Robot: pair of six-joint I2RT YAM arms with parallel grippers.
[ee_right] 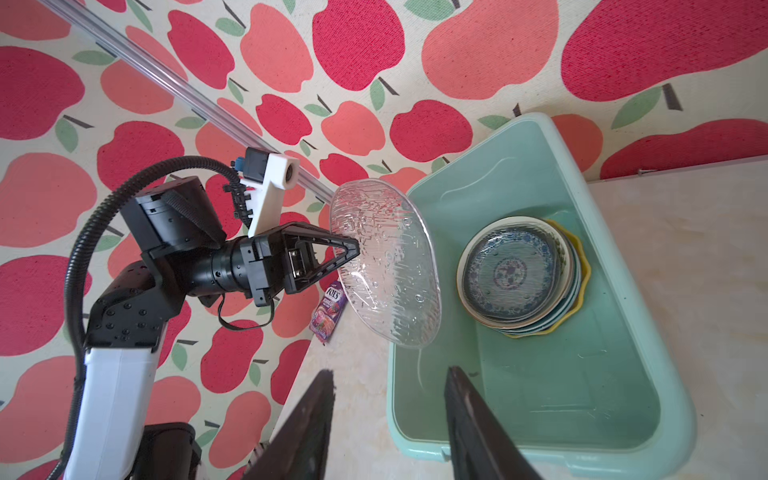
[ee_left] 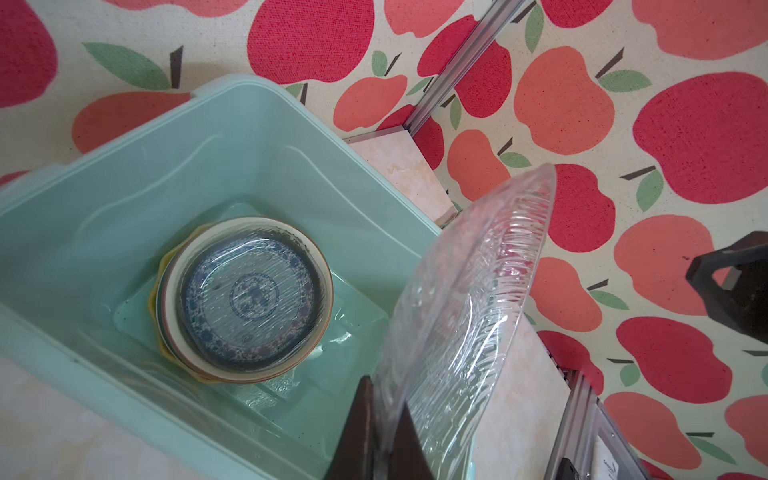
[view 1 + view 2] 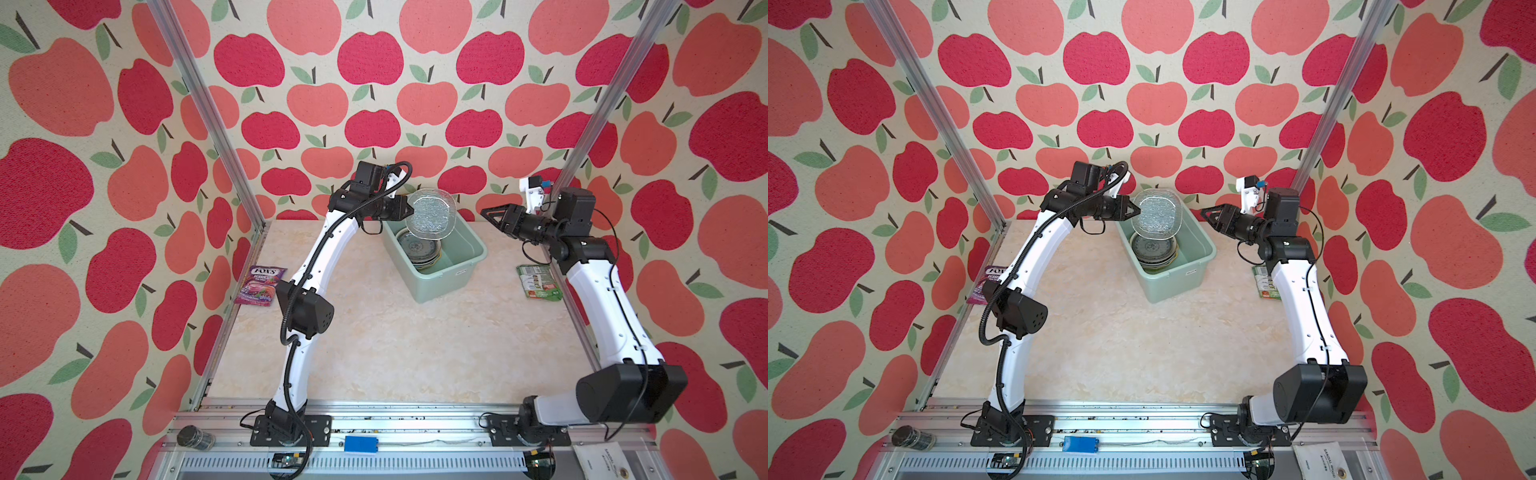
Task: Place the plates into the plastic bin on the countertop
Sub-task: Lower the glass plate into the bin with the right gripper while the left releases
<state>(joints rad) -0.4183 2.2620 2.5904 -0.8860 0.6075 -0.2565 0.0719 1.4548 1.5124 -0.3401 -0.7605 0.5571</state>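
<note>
Left gripper [image 3: 410,209] clamped on the left edge of the clear glass plate [image 3: 431,215], held tilted above the plastic bin [image 3: 440,286] at the back of the countertop [image 3: 395,340]. Stacked plates [image 3: 417,248] fill the bin's left part, the right part free. Right gripper [image 3: 486,212], jaws apart and empty, stands clear of the bin's right rim

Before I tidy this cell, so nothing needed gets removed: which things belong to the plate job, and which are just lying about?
Job: clear ribbed glass plate in left gripper; stack of patterned plates; pale mint-green plastic bin.
Lying about: purple sweets packet; green snack packet.
</note>
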